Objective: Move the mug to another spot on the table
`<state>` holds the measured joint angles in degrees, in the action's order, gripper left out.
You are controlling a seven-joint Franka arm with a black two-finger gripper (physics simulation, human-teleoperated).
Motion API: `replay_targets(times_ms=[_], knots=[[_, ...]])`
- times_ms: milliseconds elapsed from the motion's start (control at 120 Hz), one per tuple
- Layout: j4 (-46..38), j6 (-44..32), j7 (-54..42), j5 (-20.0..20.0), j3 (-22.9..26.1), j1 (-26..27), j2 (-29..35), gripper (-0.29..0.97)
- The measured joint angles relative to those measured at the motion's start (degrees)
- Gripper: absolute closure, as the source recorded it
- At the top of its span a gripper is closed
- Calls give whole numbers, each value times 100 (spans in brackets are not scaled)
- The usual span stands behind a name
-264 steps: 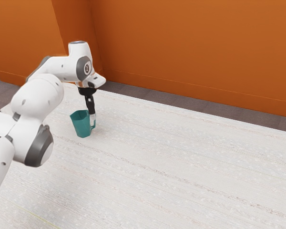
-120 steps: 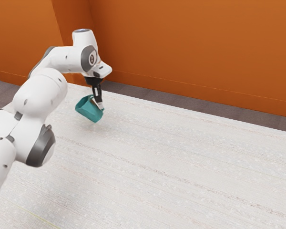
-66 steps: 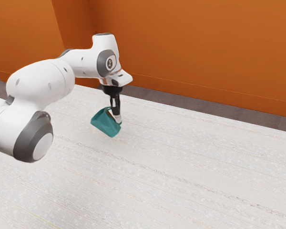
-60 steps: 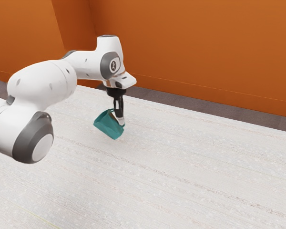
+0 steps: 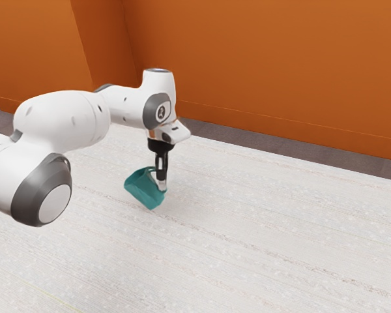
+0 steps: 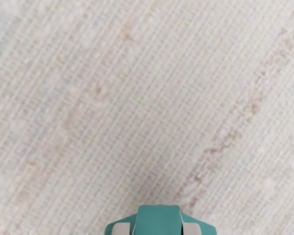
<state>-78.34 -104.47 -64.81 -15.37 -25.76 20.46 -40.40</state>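
— Over the bench (image 5: 280,222), what has the gripper (image 5: 161,185) got?
— It is pinched tight on the teal mug (image 5: 142,189). That hangs tilted, low, toward the exterior view's left; touching the bench or not, I can't tell.

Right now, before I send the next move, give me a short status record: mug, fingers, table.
mug: teal, tilted, mouth toward the exterior view's upper left
fingers: pointing down, shut on the mug at its side toward the exterior view's right
mug-table contact: cannot tell whether its low edge touches
table: pale, streaked surface beneath the mug
backdrop: orange wall beyond the table's far edge
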Motion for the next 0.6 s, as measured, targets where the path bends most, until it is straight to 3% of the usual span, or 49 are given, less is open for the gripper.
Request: replay_targets(times_ms=[433,600], knots=[[-321,-114,301,134,19,0,-35,73],[-325,-102,350,103,20,-6,-43,41]])
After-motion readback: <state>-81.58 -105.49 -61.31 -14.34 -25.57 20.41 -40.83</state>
